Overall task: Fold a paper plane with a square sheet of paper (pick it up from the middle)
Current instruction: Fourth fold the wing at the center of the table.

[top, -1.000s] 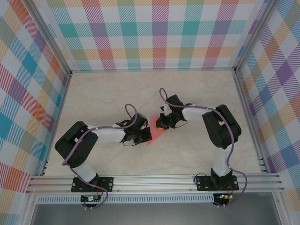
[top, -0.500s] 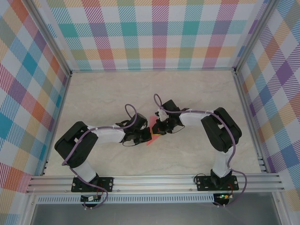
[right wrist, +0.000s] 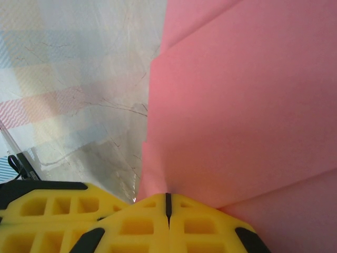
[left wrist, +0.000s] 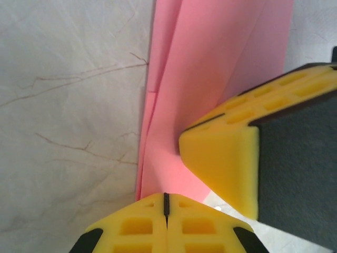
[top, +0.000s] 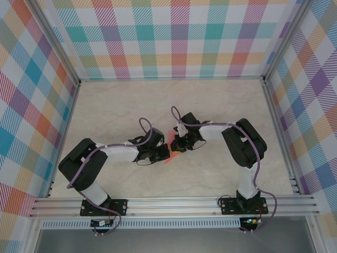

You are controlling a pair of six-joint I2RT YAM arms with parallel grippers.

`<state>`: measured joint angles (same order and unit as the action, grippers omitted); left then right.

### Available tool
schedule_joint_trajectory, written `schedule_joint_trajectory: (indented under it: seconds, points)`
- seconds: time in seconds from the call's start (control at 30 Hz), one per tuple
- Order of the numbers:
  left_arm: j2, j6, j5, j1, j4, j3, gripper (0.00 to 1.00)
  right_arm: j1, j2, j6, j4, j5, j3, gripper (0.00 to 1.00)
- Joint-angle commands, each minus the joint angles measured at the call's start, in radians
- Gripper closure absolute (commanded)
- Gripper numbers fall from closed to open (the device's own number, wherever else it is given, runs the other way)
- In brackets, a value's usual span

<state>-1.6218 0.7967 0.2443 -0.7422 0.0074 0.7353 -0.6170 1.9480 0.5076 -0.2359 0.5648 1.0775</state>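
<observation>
Since both grippers crowd one spot at the centre of the table (top: 221, 105), the coming move turns on how the paper lies to each tip. From above, the paper (top: 169, 157) peeks out between them. The left gripper (top: 165, 153) meets it from 9 o'clock and the right gripper (top: 179, 147) from 2 o'clock; both touch it and neither is nearer.

In the left wrist view the folded strip runs straight ahead of the tips, 6 to 12 o'clock, with layered edges down its left side. The right gripper's finger (left wrist: 221, 158) rests on it at 3 o'clock. In the right wrist view the paper fans from the tips toward 1 o'clock.

Both pairs of jaws are closed tight, tips at the paper's near end; whether a ply is nipped between them I cannot tell. This looks like a creasing step, so any slide should follow that long axis.
</observation>
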Motion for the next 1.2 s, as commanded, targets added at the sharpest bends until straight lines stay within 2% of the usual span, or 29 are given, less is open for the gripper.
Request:
schedule_joint_trajectory:
  seconds: [0.0,0.3,0.57,1.17]
  points:
    - [0.045,0.011,0.011,-0.012,0.05,-0.01,0.96,0.001,0.02,-0.032,-0.017,-0.029,0.021,0.97]
    - [-0.029,0.025,0.0,-0.009,0.006,-0.045,0.99,0.002,0.025,-0.036,-0.024,-0.02,0.032,0.97]
    - [-0.019,0.046,-0.013,-0.009,-0.053,-0.103,1.0,0.031,0.041,-0.058,-0.021,-0.042,0.043,0.97]
    - [-0.02,0.046,0.001,-0.009,-0.097,-0.106,1.0,0.227,0.171,-0.129,-0.046,-0.097,0.189,0.98]
